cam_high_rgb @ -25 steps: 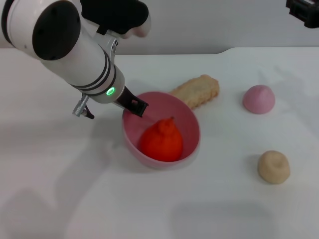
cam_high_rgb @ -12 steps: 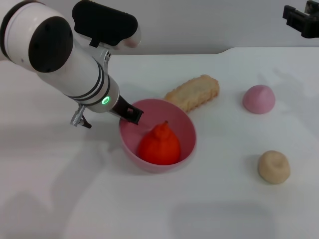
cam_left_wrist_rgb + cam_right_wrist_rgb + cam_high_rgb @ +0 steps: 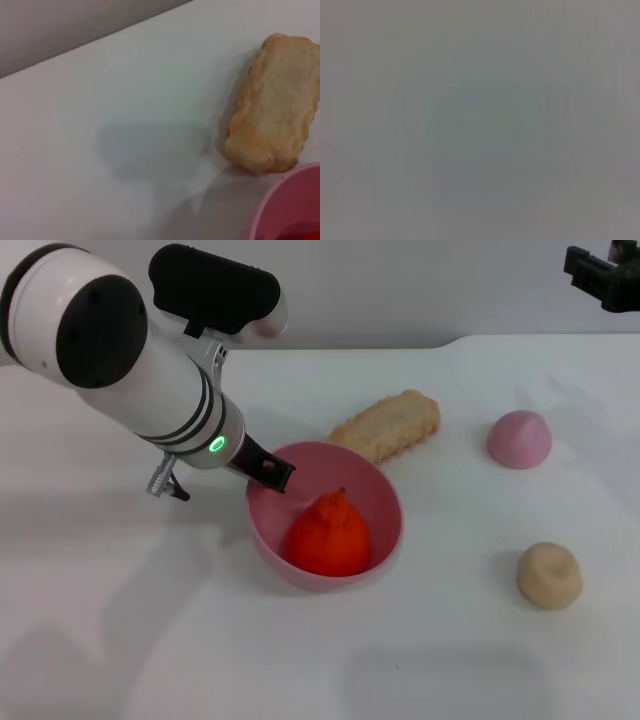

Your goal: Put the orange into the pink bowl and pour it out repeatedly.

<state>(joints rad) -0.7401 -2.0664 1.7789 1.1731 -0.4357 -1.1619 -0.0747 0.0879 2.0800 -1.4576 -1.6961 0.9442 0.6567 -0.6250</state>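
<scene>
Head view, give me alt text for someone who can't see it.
An orange sits inside a pink bowl on a white table, with the left gripper at the bowl's rim. A bread slice lies behind the bowl; a pink dome and a tan lump sit to the right.

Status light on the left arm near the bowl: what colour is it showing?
Green. The light glows on the left arm's wrist, just above the pink bowl; the head view shows it best.
</scene>
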